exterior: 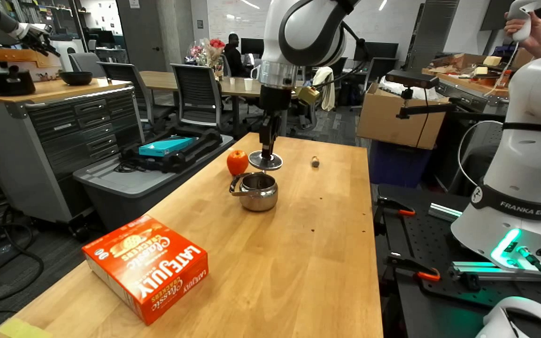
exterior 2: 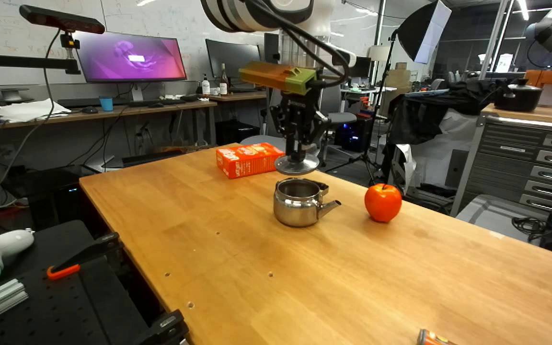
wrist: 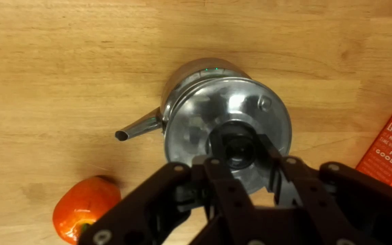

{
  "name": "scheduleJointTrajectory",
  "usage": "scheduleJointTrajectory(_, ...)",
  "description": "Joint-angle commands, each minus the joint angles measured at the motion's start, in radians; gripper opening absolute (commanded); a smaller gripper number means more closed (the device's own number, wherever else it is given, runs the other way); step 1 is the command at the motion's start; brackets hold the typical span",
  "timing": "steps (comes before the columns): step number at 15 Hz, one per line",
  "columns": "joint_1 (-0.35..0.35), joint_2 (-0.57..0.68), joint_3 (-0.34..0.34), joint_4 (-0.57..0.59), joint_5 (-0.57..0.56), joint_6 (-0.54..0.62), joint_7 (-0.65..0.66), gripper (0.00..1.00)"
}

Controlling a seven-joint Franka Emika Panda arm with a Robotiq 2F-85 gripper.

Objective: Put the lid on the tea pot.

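Note:
The silvery round lid [exterior: 254, 160] hangs roughly level below my gripper [exterior: 267, 152], which is shut on its dark knob. In an exterior view the lid [exterior 2: 286, 166] is a little above the open mouth of the steel tea pot [exterior 2: 296, 211], apart from it. The tea pot [exterior: 259, 201] stands upright on the table with its handle folded to one side. In the wrist view my gripper [wrist: 238, 144] clasps the knob, and the lid [wrist: 196, 112] covers most of the tea pot [wrist: 199, 69]. The pot's rear rim and spout stick out at the upper left.
A red-orange apple-like fruit [exterior: 237, 163] stands near the pot on the spout side. An orange cracker box [exterior: 150, 263] lies on the table on the other side, also seen in an exterior view [exterior 2: 252, 160]. A small cylinder [exterior: 315, 161] lies farther off on the table.

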Motion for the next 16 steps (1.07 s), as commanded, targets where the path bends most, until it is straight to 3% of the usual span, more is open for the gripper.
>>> scheduleJointTrajectory(1,-0.005,0.07,0.012,0.074,0.006,-0.017,-0.009,0.07)
scheduleJointTrajectory(16,-0.022,0.207,0.022,0.151,-0.001,-0.014,-0.005,0.07)
